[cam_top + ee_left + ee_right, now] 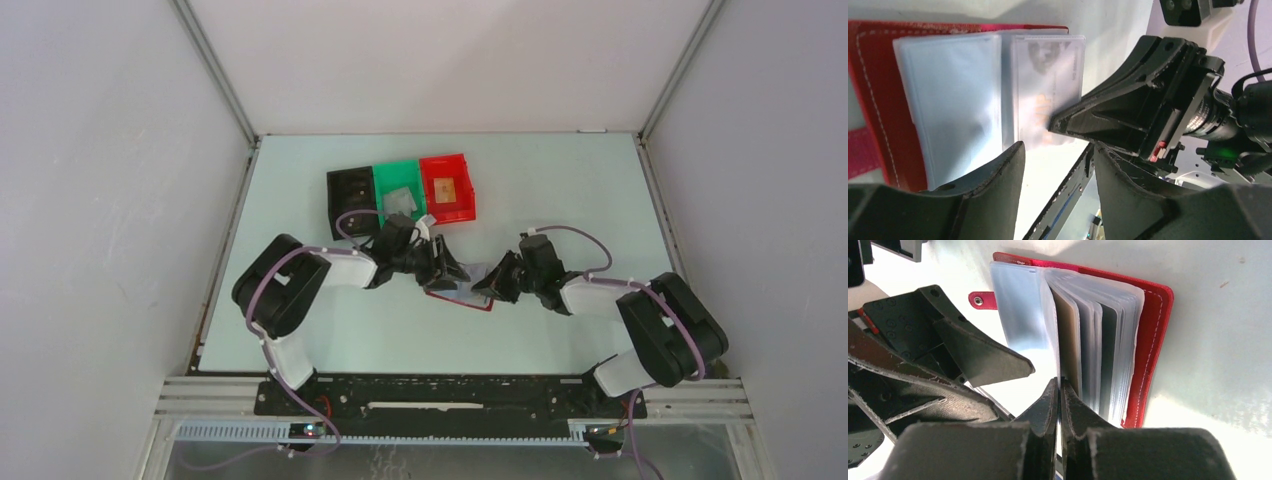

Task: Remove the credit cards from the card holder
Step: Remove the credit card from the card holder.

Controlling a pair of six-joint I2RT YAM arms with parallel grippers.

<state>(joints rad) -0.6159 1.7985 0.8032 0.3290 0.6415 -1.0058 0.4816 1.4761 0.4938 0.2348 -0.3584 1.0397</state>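
Note:
The dark-red card holder (462, 298) lies open on the table between my two grippers. In the left wrist view its red cover (878, 95) holds clear sleeves, and one sleeve carries a pale card (1048, 75) with a face and orange print. In the right wrist view the sleeves (1098, 340) stand fanned, with a tan card (1069, 340) and a dark card (1109, 355) among them. My right gripper (1059, 386) is shut on the edge of one thin sleeve leaf. My left gripper (1058, 162) is open and empty just beside the holder. A strap tab (980, 300) sticks out.
Three small bins stand behind the holder: black (350, 197), green (388, 178) holding a grey card (400, 200), and bright red (462, 170) holding a tan card (447, 190). White walls enclose the table on three sides. The two grippers are very close together.

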